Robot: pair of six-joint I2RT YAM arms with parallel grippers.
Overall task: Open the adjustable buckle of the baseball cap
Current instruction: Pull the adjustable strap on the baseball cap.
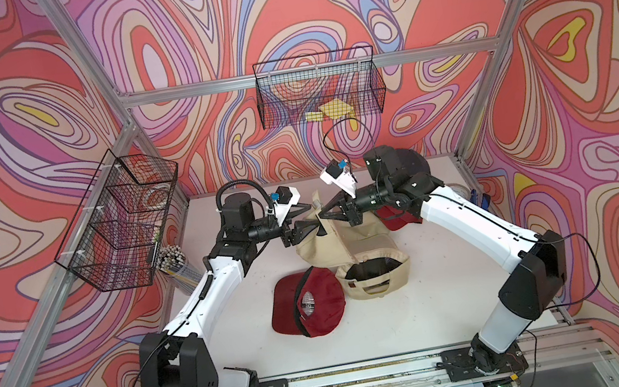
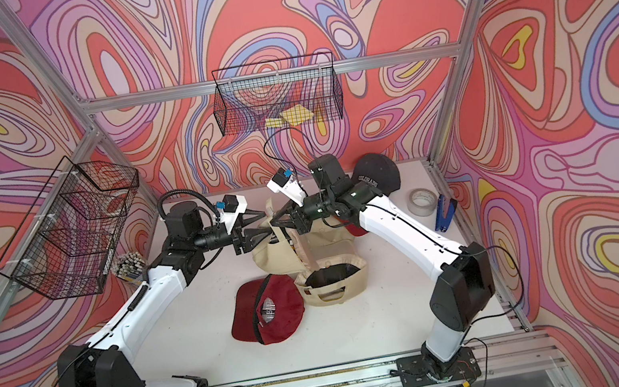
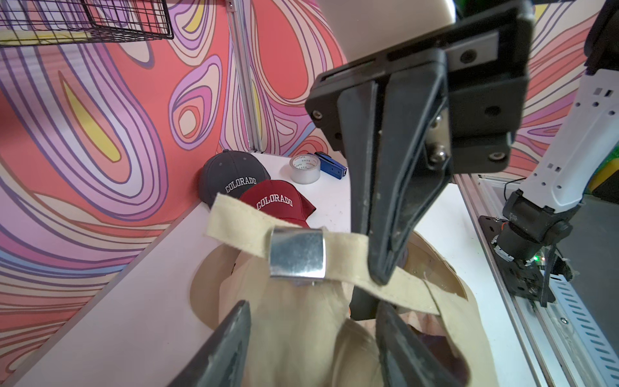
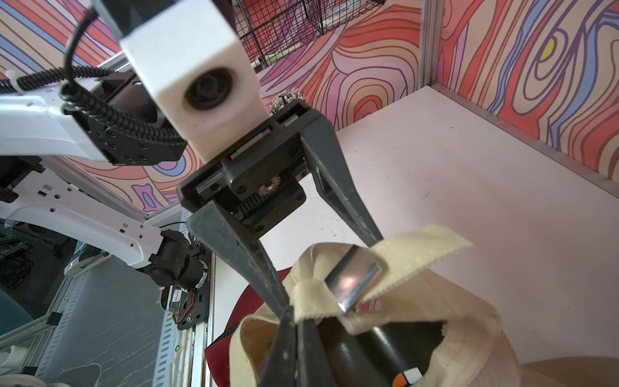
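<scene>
**A:** How many caps?
**B:** Five. Two beige fabric baseball caps [image 1: 319, 250] [image 1: 400, 268], two dark red baseball caps [image 1: 318, 315] [image 3: 278, 201] and one charcoal grey baseball cap [image 3: 231, 171].
**A:** Buckles?
**B:** One shiny silver metal buckle [image 3: 297, 253] shows.
**A:** Baskets?
**B:** Two black wire mesh baskets [image 1: 284, 97] [image 1: 113, 242].
**A:** Small stuff?
**B:** One roll of clear tape [image 2: 415, 209], one blue stapler [image 2: 444, 213] and one clear cup of pencils [image 1: 176, 266]. The pencils are too many and too small to count.
**A:** Arms?
**B:** Two white-and-black robot arms [image 1: 205, 289] [image 1: 471, 216].
</scene>
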